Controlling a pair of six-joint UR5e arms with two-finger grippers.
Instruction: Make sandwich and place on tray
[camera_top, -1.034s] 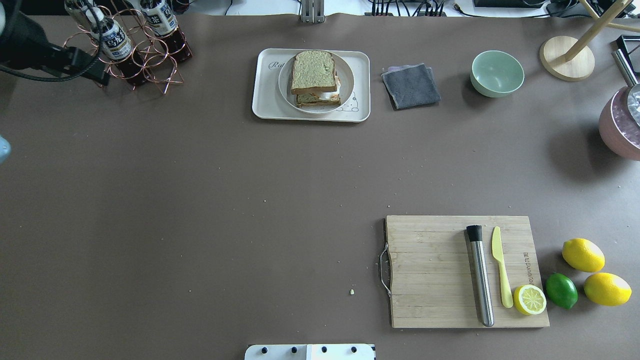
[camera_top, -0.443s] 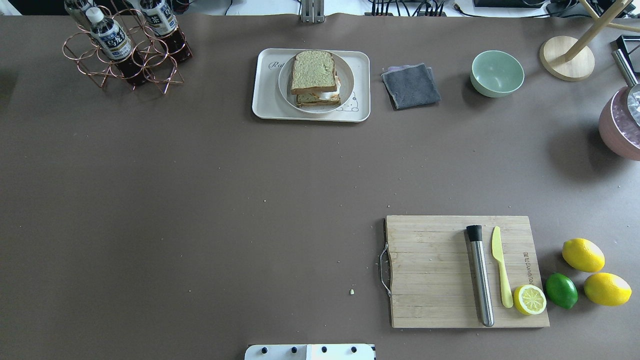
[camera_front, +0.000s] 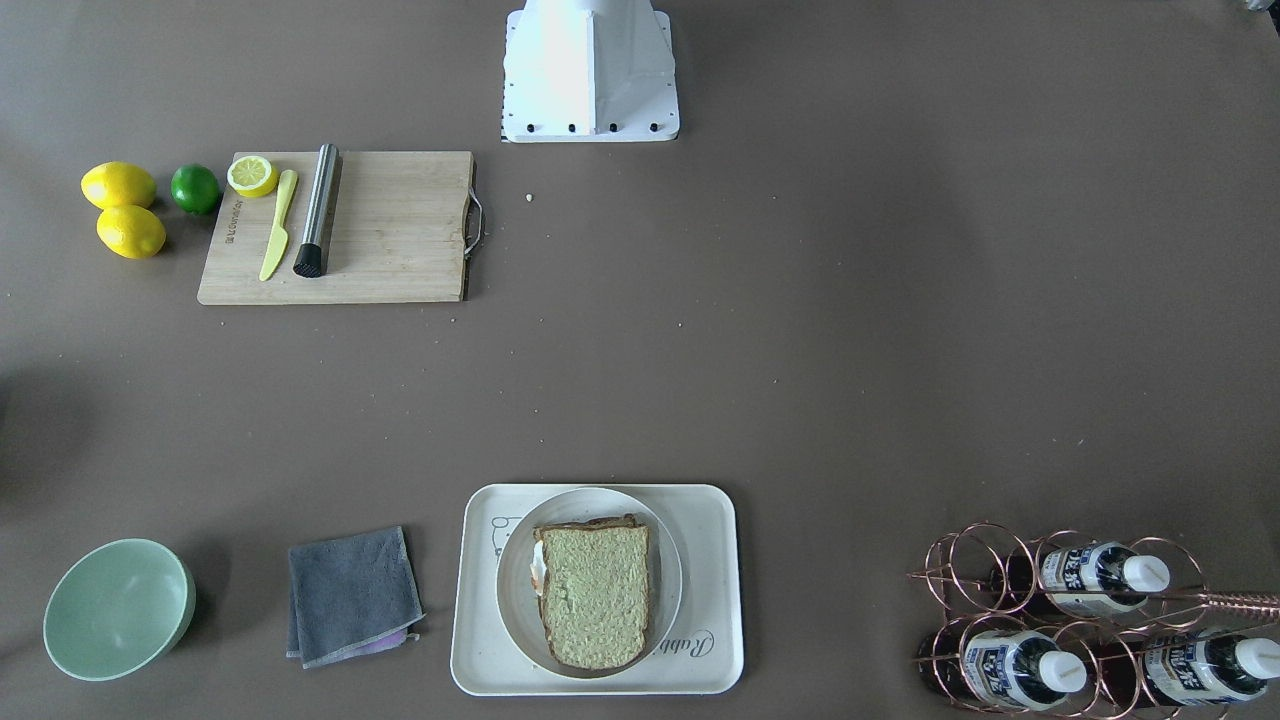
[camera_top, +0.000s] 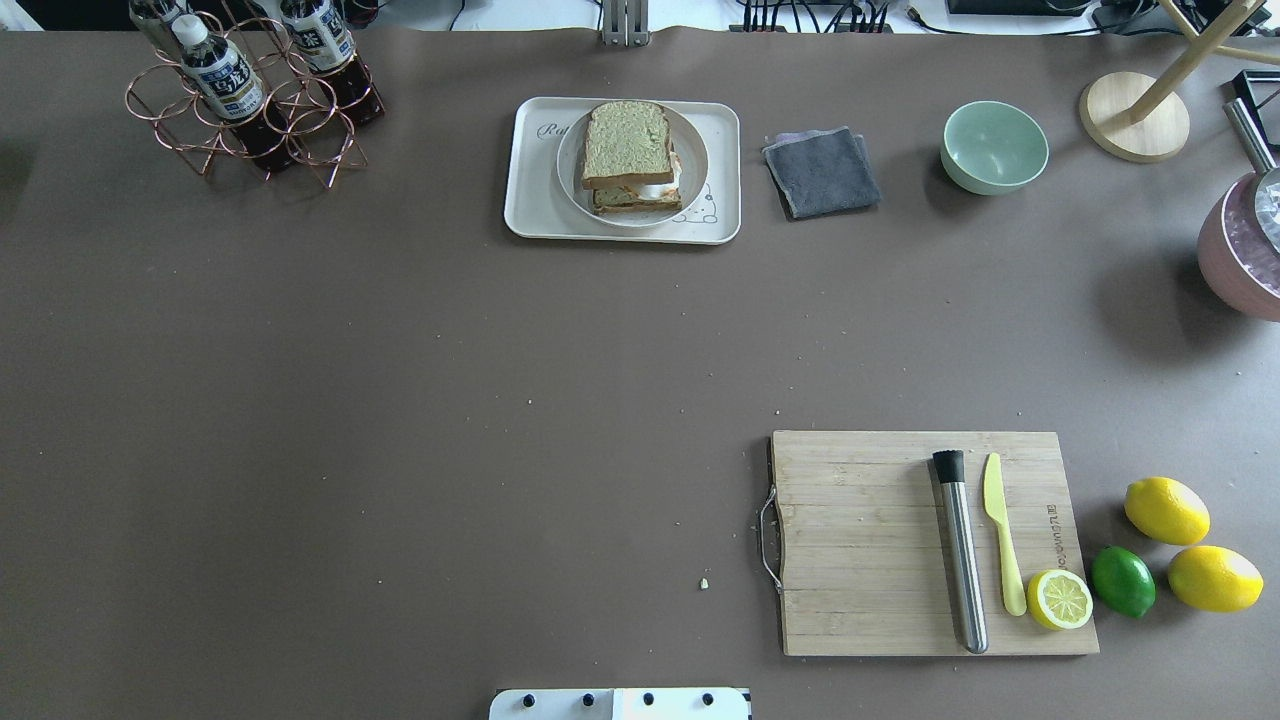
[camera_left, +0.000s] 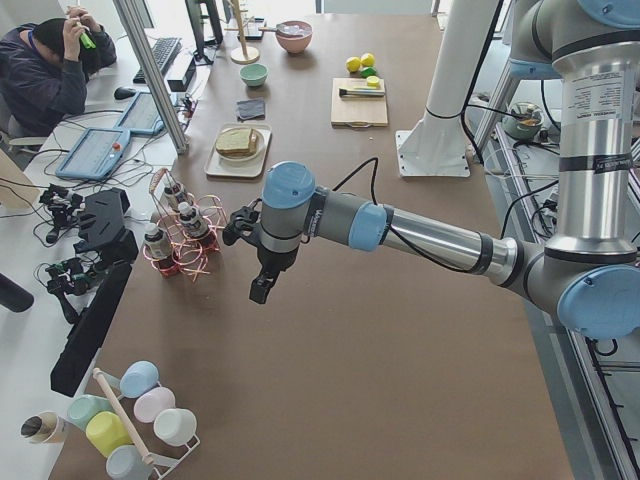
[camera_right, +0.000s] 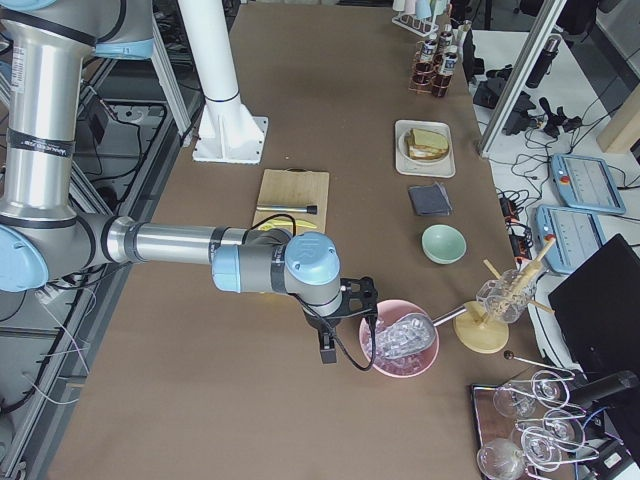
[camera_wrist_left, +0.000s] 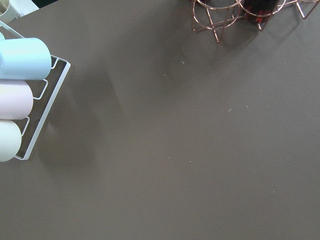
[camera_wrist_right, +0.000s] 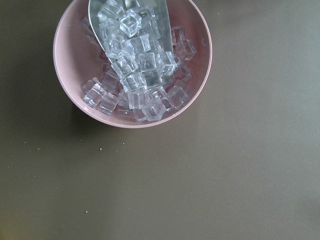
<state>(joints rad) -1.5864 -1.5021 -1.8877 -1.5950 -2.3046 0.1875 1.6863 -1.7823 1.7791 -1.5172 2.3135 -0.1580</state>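
The sandwich (camera_top: 630, 155), two wholegrain slices with white egg showing at the edge, lies on a round white plate (camera_top: 693, 150) on the cream tray (camera_top: 528, 205) at the table's far middle. It also shows in the front view (camera_front: 596, 595) on the tray (camera_front: 712, 640). My left gripper (camera_left: 262, 290) hangs over bare table past the bottle rack, far from the tray. My right gripper (camera_right: 327, 352) hangs beside the pink ice bowl. Both show only in the side views, so I cannot tell whether they are open or shut.
A copper bottle rack (camera_top: 250, 100) stands far left. A grey cloth (camera_top: 822, 172) and a green bowl (camera_top: 994, 146) lie right of the tray. The cutting board (camera_top: 860, 545) holds a muddler, knife and lemon half. A pink ice bowl (camera_wrist_right: 132, 65) sits far right. A cup rack (camera_wrist_left: 20, 95) is near the left gripper.
The left arm, seen at the overhead view's top left a second ago, has moved out of that view to the left. The sandwich, plate and tray have not moved.
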